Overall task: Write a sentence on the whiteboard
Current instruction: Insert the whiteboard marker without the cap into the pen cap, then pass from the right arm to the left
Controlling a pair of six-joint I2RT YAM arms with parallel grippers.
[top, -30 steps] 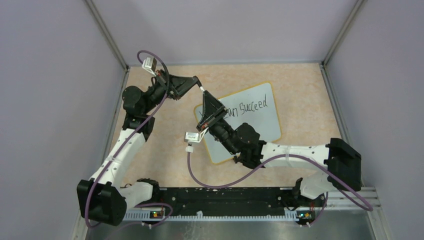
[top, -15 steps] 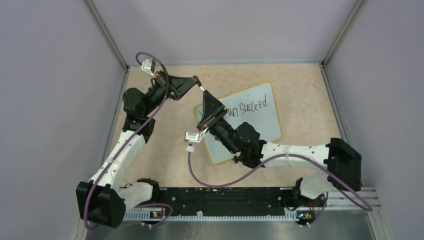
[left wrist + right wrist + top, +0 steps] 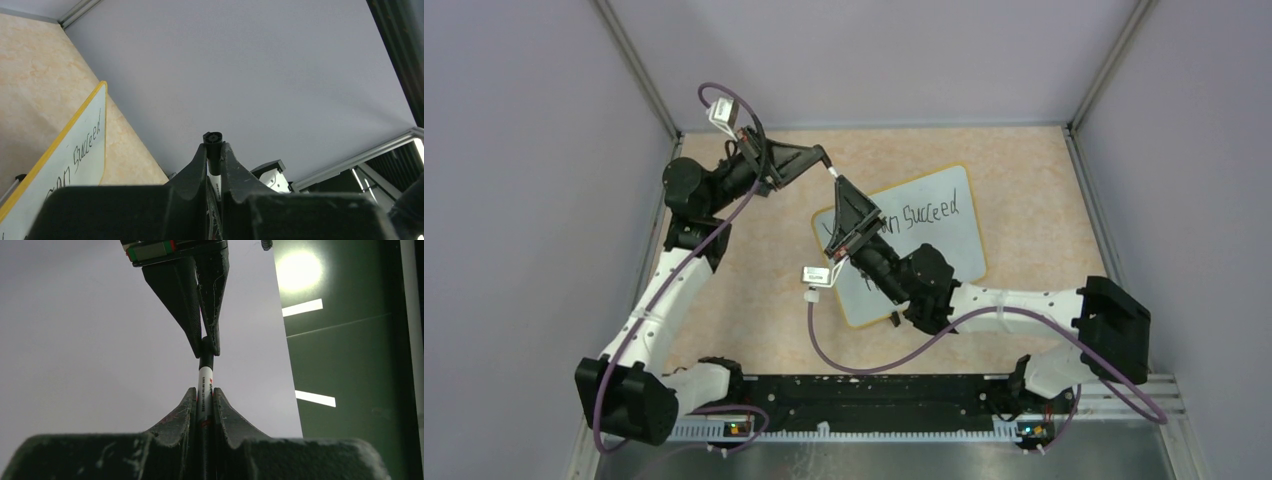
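Note:
The whiteboard [image 3: 944,250] lies tilted on the table, white with a yellow rim. The sentence [image 3: 929,212] shows as "an Succeed"; my right arm hides its start and the second line. The board [image 3: 75,165] and lettering [image 3: 86,147] also show in the left wrist view. A white-barrelled marker [image 3: 833,173] spans both grippers above the board's left corner. My left gripper [image 3: 824,160] [image 3: 214,146] is shut on its black cap end [image 3: 206,346]. My right gripper [image 3: 841,186] [image 3: 204,391] is shut on the marker's barrel [image 3: 204,382].
The tan tabletop [image 3: 764,290] is enclosed by grey walls on the left, back and right. The arms' base rail [image 3: 874,395] runs along the near edge. A small black clip foot [image 3: 892,319] sits at the board's near edge.
Both grippers, joined by the marker, have shifted slightly to the right. The left arm's elbow has barely moved.

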